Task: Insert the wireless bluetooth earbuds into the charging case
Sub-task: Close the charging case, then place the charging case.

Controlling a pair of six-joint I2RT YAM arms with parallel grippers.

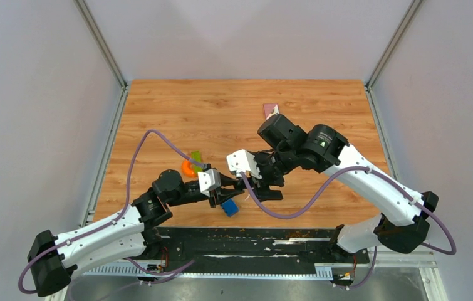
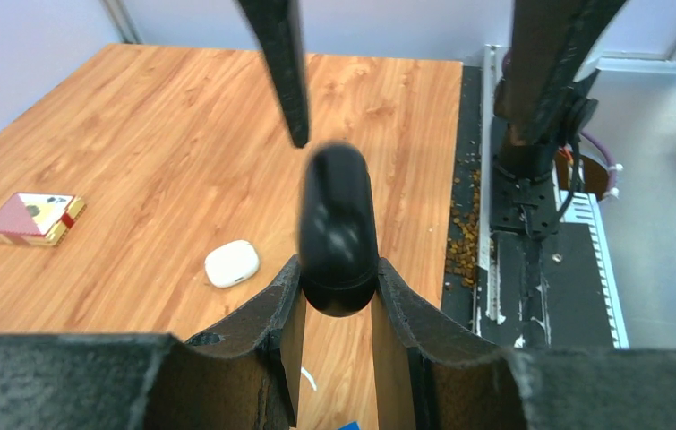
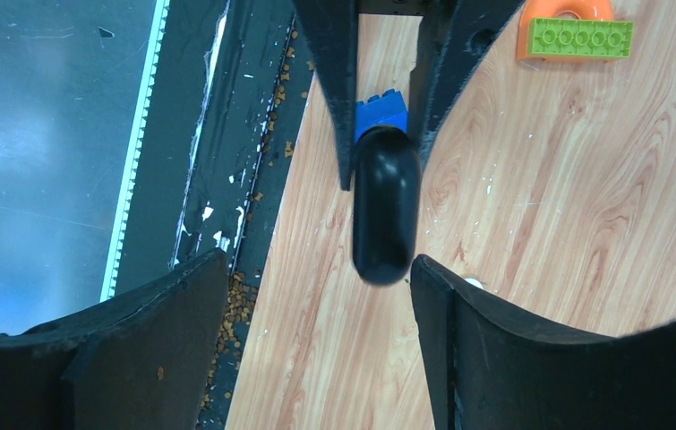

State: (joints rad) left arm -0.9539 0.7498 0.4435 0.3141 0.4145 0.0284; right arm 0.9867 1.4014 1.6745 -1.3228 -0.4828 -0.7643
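My left gripper is shut on a black rounded charging case and holds it closed, above the wood table. In the right wrist view the same case pokes out from the left gripper's fingers. My right gripper is open wide, its jaws apart on either side of the case's free end and not touching it. Its fingers show at the top of the left wrist view. A closed white case lies on the table. No earbuds are in view. From above, both grippers meet near the front edge.
A blue brick lies below the grippers, and an orange and green brick piece behind them. A small pink box sits at the back. A small white scrap lies under the left gripper. The table's front edge borders a black rail.
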